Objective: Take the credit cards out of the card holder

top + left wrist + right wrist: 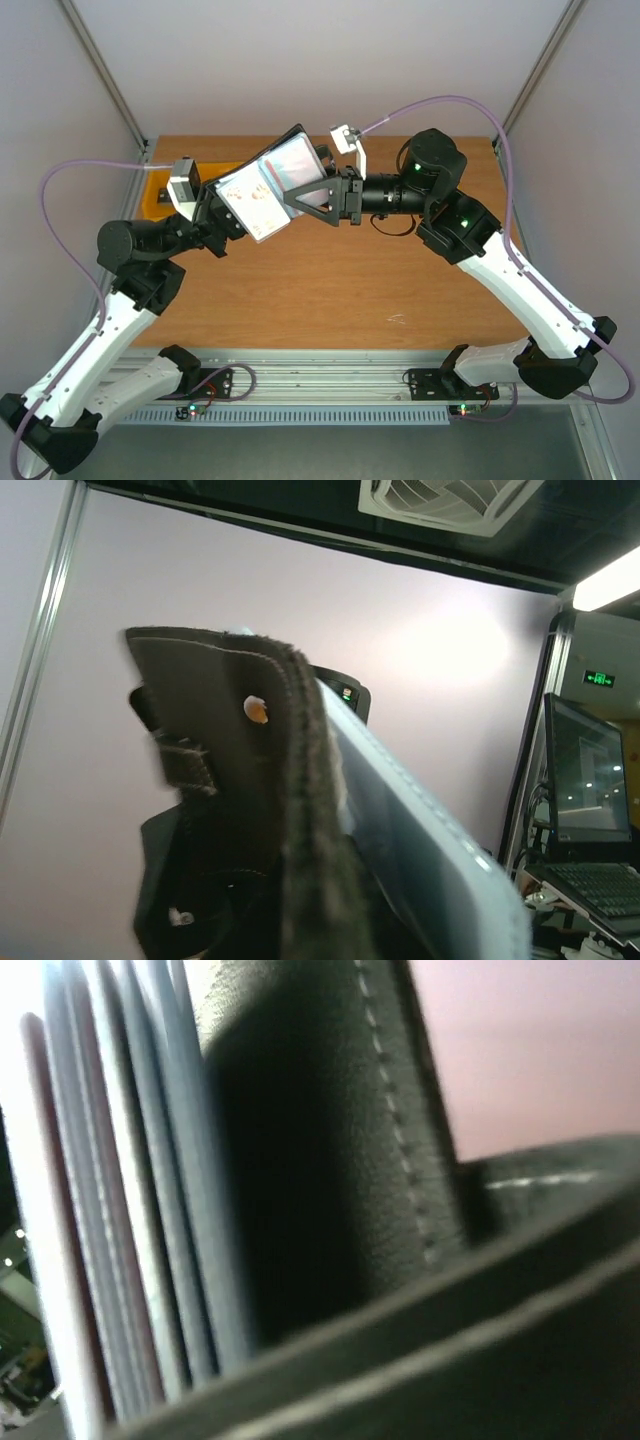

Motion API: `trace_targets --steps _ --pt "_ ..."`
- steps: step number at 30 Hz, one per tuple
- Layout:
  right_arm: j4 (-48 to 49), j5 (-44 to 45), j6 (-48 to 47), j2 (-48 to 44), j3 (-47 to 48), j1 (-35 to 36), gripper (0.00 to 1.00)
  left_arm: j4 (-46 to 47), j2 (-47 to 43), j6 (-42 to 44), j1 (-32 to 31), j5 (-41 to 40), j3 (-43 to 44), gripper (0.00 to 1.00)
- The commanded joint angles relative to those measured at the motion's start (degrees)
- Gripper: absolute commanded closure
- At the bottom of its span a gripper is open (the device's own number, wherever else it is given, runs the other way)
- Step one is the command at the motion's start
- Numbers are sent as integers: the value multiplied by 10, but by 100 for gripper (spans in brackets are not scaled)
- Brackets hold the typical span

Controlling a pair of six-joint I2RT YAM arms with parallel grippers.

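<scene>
Wooden table (pixel 330 290), grey walls. Open holder (pixel 297 152) is held aloft with the left claw (pixel 212 208) clamped on it. The white card (pixel 255 200) sits in a pocket just ahead of the right claw (pixel 288 200); that claw is apart, not pinching. The cards (pixel 100 1210) are stacked edge-on and look thin, stiff, slick: pinch an exposed edge. Holder looks soft, may flex. Yellow bin (pixel 155 200) behind left claw, contents hidden.
</scene>
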Motion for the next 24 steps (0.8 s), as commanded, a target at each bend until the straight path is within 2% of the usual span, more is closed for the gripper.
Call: trace_targets --steps 1,3,6,7,8,11,13,20,24 --pt "-14 -19 -30 -12 36 8 50 6 -14 -1 -3 -19 -2 100" --pt "-21 -16 -38 -17 38 8 64 -3 -16 1 -3 -20 -5 100" --pt "-35 -10 -47 -16 51 8 96 -10 -15 6 -3 -23 -5 100" --pt "-42 -8 -50 -13 61 8 98 -13 -14 4 -3 -26 -4 99" --pt "-56 -6 -58 -9 72 8 99 -18 -13 3 -3 -30 -4 95" --pt "-119 15 -96 -7 108 8 99 -41 -16 -2 -3 -43 -11 63" --pt "-169 48 -124 -18 128 7 99 -54 -23 7 -3 -46 -20 51" --pt "-366 144 -232 -15 231 7 99 -89 -48 73 -3 -11 -63 33" --pt "-429 140 -252 13 277 7 99 -99 -50 113 -3 24 -75 21"
